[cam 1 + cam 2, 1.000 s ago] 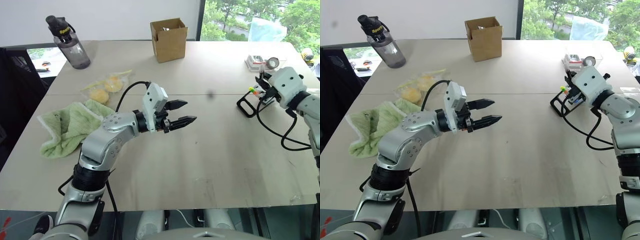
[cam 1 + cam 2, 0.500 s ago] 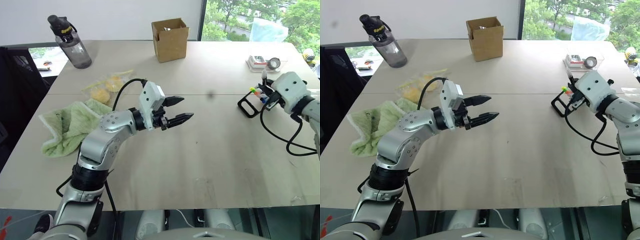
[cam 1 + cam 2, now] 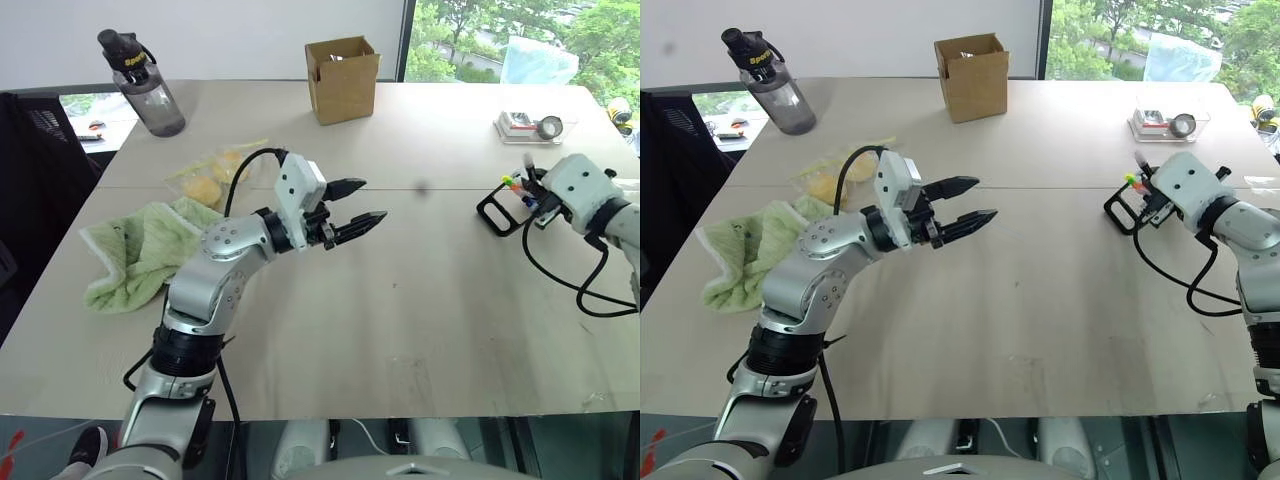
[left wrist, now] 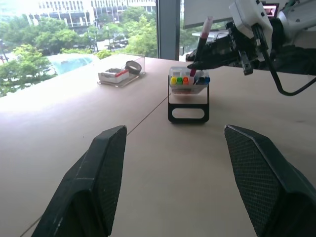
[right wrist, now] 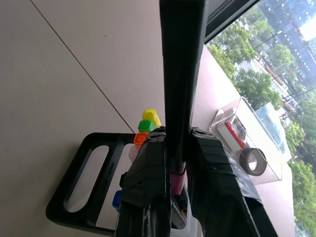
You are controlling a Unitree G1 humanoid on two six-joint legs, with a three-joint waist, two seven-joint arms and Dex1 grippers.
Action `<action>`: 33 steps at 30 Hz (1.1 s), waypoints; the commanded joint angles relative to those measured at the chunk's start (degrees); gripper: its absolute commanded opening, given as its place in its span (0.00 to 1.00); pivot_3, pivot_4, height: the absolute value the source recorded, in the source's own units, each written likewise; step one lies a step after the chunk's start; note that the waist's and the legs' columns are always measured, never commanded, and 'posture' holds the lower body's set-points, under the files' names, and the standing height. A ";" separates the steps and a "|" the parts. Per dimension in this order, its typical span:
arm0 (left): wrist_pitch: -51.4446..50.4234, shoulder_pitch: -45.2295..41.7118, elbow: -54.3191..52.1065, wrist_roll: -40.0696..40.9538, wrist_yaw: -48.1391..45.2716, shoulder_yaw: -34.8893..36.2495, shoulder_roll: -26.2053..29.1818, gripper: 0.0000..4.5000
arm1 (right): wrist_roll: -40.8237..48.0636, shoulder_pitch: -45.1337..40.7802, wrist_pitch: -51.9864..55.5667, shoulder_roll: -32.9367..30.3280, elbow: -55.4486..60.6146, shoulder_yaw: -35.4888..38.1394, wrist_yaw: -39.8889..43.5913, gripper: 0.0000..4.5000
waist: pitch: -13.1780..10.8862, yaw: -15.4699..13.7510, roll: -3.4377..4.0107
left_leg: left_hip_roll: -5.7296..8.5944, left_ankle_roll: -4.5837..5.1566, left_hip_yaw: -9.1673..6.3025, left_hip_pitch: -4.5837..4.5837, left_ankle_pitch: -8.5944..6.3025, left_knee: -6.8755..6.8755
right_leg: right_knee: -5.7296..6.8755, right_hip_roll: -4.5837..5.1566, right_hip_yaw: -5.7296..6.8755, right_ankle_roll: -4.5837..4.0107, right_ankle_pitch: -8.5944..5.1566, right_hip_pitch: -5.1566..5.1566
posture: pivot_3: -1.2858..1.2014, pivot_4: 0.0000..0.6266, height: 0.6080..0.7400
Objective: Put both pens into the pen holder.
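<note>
Partly hidden behind the right pincer (image 5: 170, 163) gripping a magenta-ended pen (image 5: 180, 74), the pen holder (image 4: 188, 101); left pincer (image 3: 357, 203) open.

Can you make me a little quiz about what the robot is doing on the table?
1. True or false: the right gripper is shut on a pen.
2. What stands farthest back on the table? A) towel B) cardboard box C) pen holder
3. Fill in: the left gripper is ____ and holds nothing.

Key
1. True; the pen is over the pen holder.
2. B, the cardboard box.
3. Open.
</note>
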State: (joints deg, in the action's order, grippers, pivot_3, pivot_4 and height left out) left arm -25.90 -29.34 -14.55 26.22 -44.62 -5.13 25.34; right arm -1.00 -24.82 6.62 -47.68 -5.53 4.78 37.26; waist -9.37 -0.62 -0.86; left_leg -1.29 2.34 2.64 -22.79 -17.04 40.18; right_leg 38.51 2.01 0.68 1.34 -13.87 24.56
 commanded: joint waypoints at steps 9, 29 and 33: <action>-1.27 -0.79 -1.58 2.45 -1.56 0.47 -0.85 0.73 | -0.59 -1.27 -2.03 -0.77 0.48 1.24 0.66 0.98 | 0.00 -0.02 0.00 | 0.00 0.00 0.00 0.00 0.00 0.00 | 0.00 0.01 0.00 0.00 0.00 0.00 | 0.52 0.24 0.97; -1.45 2.84 0.79 5.62 0.26 3.72 -4.62 0.73 | 25.98 10.50 13.46 7.71 18.69 2.73 12.13 0.99 | 0.01 -0.19 -0.01 | -0.01 0.01 -0.08 -0.02 -0.01 0.00 | -0.01 0.06 0.06 0.00 0.00 -0.04 | 0.52 0.24 0.97; 0.52 9.08 3.16 2.20 0.39 2.71 -4.09 0.73 | 24.85 18.33 8.55 12.32 17.20 0.41 12.99 0.99 | 0.03 -0.02 0.00 | 0.00 0.08 -0.08 0.14 -0.05 0.01 | 0.02 0.09 0.04 0.00 0.01 -0.14 | 0.52 0.24 0.97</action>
State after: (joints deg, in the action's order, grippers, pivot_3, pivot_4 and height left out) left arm -26.92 -22.27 -11.04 29.45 -44.01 -2.63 20.48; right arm 23.73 -7.78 18.19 -35.88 11.17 4.72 49.71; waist -9.34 -0.64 -0.86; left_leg -1.29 2.54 2.56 -22.64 -17.16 40.19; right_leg 38.55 2.05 0.73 1.34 -13.86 24.43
